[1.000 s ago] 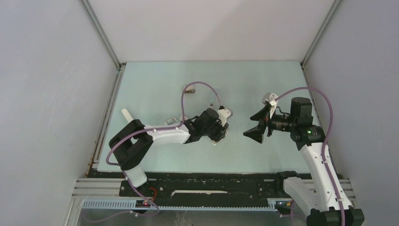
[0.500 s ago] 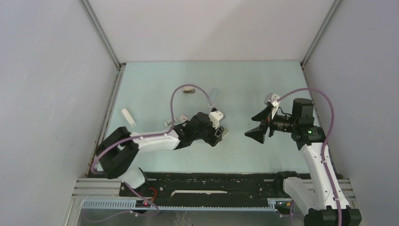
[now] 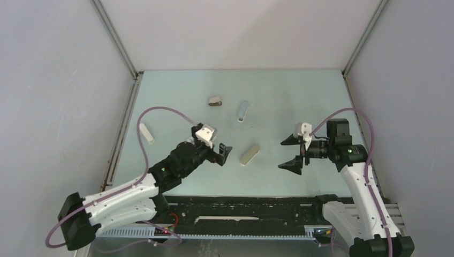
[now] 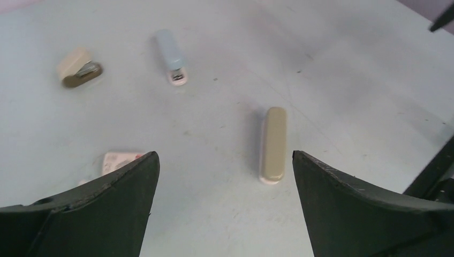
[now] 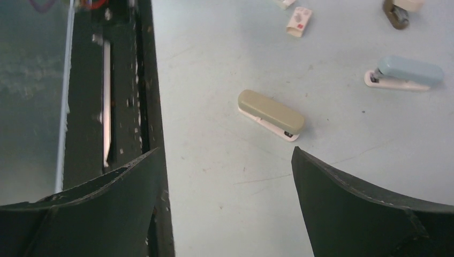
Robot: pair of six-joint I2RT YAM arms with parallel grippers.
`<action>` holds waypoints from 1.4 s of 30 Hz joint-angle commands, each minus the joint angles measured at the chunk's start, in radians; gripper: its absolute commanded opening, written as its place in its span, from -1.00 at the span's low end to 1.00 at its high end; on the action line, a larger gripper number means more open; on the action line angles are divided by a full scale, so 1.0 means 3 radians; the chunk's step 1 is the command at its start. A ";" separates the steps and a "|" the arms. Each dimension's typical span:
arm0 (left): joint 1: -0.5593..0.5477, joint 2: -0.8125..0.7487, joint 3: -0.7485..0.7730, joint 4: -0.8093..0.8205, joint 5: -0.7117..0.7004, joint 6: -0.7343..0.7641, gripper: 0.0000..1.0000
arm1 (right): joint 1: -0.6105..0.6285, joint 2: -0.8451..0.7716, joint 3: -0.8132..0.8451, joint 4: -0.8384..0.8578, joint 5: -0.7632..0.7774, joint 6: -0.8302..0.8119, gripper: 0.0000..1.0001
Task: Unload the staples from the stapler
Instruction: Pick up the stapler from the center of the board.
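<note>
The left end effector [image 3: 223, 155] hovers over the pale-green surface [image 3: 176, 96] with its jaws spread wide and nothing between them. Just ahead of it lies a slim khaki stapler with a white base [image 3: 250, 153], and farther off the slim pale-blue plastic stapler [image 3: 243, 111] rests flat, whitish end toward the arms, near a squat dark grey-brown item with a white part [image 3: 215, 101]. The right end effector [image 3: 286, 153] is likewise agape and empty, held to the right of the khaki stapler and well apart from the blue one.
</note>
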 commanded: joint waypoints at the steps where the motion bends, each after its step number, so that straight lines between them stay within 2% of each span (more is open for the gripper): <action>1: 0.0109 -0.0570 -0.0452 0.0150 -0.0433 -0.0109 1.00 | 0.0247 0.0080 0.0101 -0.0717 0.0128 -0.1462 0.99; 6: 0.0360 -0.1036 -0.0985 0.0386 -0.0472 -0.0157 1.00 | 0.0567 0.0414 0.0415 -0.0817 0.0491 -0.1638 0.99; 12: 0.0441 -0.1104 -0.1391 0.0736 -0.0767 -0.0209 1.00 | 0.0986 0.0743 0.0652 -0.0644 0.0844 -0.1652 0.99; 19: 0.0454 -0.1168 -0.1496 0.0835 -0.0838 -0.0253 1.00 | 0.1332 0.1083 0.0895 -0.0613 0.1144 -0.1590 0.99; 42: 0.0455 -0.1338 -0.1637 0.0896 -0.0884 -0.0290 1.00 | 0.1823 0.1648 0.1054 -0.0390 0.1769 -0.1408 0.99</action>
